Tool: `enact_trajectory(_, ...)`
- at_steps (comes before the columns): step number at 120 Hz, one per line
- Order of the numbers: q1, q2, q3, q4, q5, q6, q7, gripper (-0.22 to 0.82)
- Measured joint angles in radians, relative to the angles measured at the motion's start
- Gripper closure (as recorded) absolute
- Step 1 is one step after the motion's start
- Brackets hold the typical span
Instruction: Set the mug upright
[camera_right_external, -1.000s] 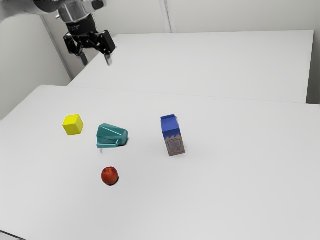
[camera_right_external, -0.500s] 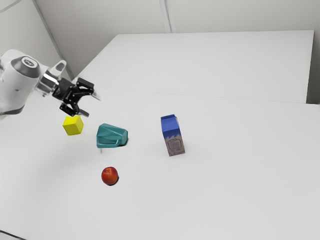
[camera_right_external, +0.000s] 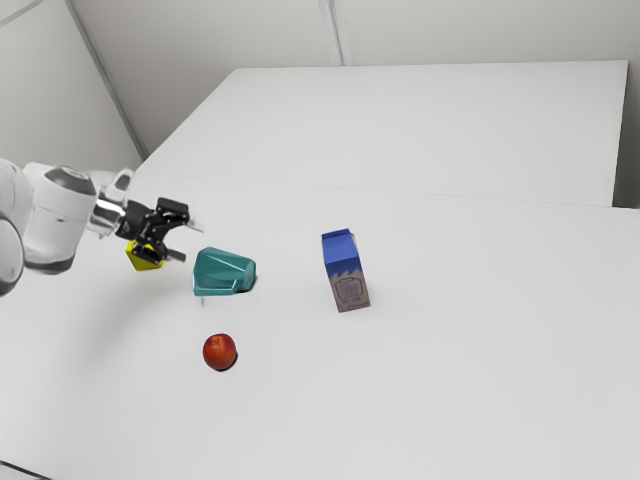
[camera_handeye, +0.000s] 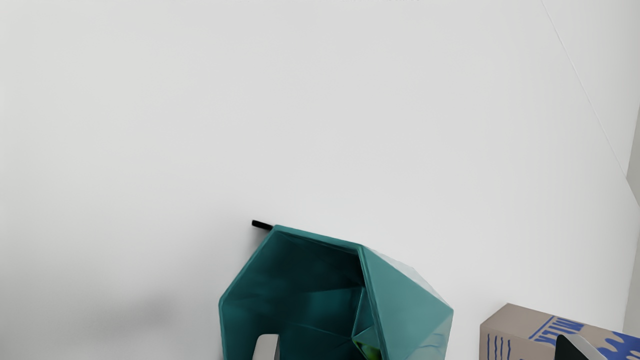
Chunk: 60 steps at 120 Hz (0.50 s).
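My gripper (camera_right_external: 183, 242) stands open at the exterior view's left, above the yellow cube and just short of the teal mug (camera_right_external: 223, 272). On its side lies the mug, mouth toward the gripper and closed end toward the milk carton. In the wrist view the open gripper (camera_handeye: 417, 347) has its fingertips wide apart; one overlaps the mouth of the mug (camera_handeye: 410, 305), the other the milk carton. Whether that fingertip is inside the mouth or only in front of it, I cannot tell.
A blue and brown milk carton (camera_right_external: 346, 272) (camera_handeye: 515, 327) stands beyond the mug. The yellow cube (camera_right_external: 144, 260) is partly hidden behind the gripper. A red apple (camera_right_external: 220, 351) rests on the white table (camera_right_external: 450, 380), nearer the exterior camera than the mug.
The arm has swung down from the exterior view's upper left, and the gripper now reaches toward the mug's mouth, covering part of the cube. Mug, apple and carton have not moved.
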Motion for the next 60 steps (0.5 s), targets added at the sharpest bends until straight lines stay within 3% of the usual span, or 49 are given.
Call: enact_trajectory(60,0.010,0.067,-0.001,0.012,-0.072,0.015,0.143,0.00)
